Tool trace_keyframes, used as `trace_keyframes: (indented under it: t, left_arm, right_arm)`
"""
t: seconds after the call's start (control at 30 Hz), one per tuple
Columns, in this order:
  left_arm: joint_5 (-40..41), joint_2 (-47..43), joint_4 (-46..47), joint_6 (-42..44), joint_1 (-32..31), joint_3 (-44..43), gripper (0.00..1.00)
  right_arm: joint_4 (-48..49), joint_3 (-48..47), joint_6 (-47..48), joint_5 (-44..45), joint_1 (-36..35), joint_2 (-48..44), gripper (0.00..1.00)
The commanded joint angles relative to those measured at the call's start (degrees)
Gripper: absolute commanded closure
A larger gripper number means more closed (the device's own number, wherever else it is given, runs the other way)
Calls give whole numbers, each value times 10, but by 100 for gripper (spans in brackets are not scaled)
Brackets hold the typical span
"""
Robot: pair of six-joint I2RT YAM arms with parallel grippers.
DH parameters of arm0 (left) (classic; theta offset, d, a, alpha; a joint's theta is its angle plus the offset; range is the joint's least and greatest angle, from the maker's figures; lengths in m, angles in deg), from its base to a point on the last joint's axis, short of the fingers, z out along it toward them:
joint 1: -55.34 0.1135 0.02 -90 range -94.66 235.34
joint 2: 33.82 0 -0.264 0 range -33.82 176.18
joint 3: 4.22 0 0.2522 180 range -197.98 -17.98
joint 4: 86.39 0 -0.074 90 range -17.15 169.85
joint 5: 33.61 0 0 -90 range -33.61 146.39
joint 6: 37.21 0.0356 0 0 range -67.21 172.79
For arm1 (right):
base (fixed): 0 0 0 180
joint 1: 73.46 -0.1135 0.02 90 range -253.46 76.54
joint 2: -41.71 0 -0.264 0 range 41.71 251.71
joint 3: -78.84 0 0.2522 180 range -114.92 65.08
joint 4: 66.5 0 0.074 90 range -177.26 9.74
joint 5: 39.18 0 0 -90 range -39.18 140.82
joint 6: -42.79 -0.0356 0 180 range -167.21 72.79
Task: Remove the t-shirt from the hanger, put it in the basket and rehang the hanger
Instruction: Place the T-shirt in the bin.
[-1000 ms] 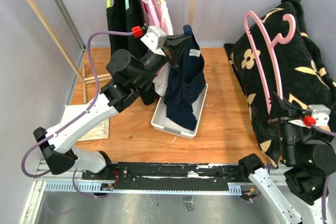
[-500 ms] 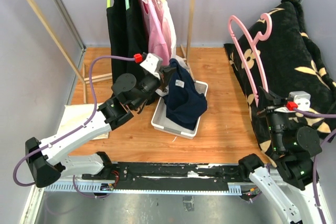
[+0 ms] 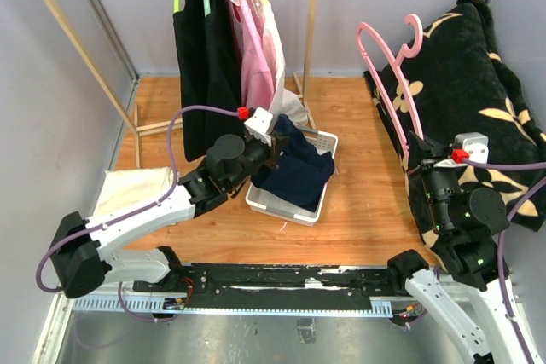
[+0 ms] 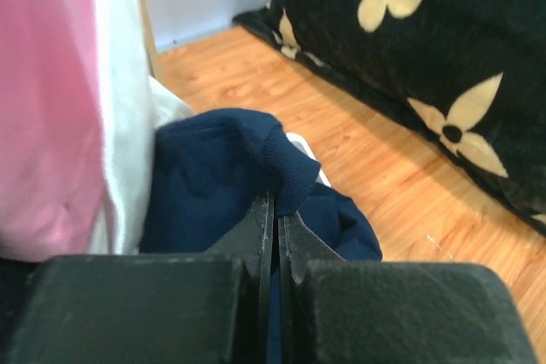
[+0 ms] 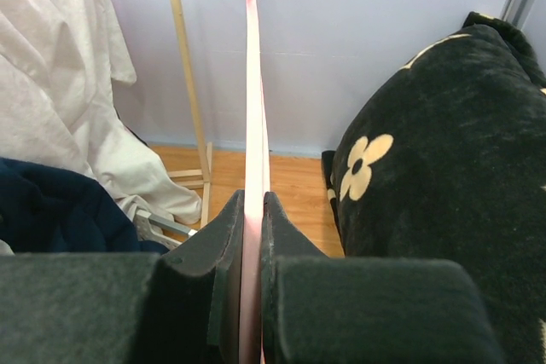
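The navy t-shirt [image 3: 300, 172] lies bunched in the white basket [image 3: 317, 206] at the table's middle. My left gripper [image 3: 275, 138] is shut on a fold of its ribbed edge, seen close up in the left wrist view as navy t-shirt [image 4: 223, 176] pinched at the left gripper [image 4: 275, 202]. The pink hanger [image 3: 388, 70] is bare and stands upright on the right, apart from the shirt. My right gripper [image 3: 416, 149] is shut on its lower bar; in the right wrist view the pink hanger [image 5: 252, 83] rises edge-on from between the right gripper [image 5: 252, 202].
A wooden clothes rack [image 3: 94, 6] at the back left carries black, pink and white garments [image 3: 223, 49] on hangers. A black floral cushion [image 3: 469, 91] fills the right side. A cream cloth [image 3: 128, 189] lies at the left near the left arm.
My left gripper has come down with the t-shirt, which has sunk from hanging full length into a heap in the basket. My right gripper has carried the pink hanger leftward and farther back.
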Motion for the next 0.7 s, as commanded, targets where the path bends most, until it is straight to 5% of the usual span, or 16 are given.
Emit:
trace_keyframes:
  t: [0.0, 0.67]
  left_arm:
    - [-4, 41, 45, -24, -16, 27, 100]
    - [-114, 245, 169, -177, -42, 91, 100]
  right_arm:
    - [54, -6, -9, -14, -4, 4, 99]
    - [96, -23, -16, -47, -4, 45, 99]
